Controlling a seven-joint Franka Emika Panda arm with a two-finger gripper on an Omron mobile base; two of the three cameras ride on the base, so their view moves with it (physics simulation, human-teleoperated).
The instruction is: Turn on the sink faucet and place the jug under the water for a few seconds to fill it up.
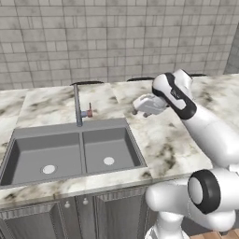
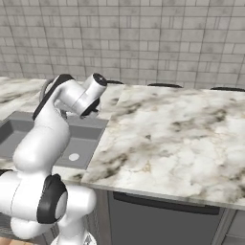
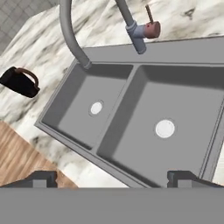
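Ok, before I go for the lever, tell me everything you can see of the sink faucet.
The sink faucet is a thin grey metal gooseneck. It stands upright on the sink's back ledge, roughly behind the divider between the two basins. A short stub at its side carries a reddish cap with a thin lever sticking up. In the hand view its spout curves down over one basin. No water is running. Nothing touches it; the pincer is apart from it.

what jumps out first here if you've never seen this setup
The dark two-basin sink sunk in the marble counter, with the tall gooseneck faucet rising behind its divider and no water running. The white arm holds its end effector over the counter right of the faucet. In the hand view, the black jug sits on the counter left of the sink.
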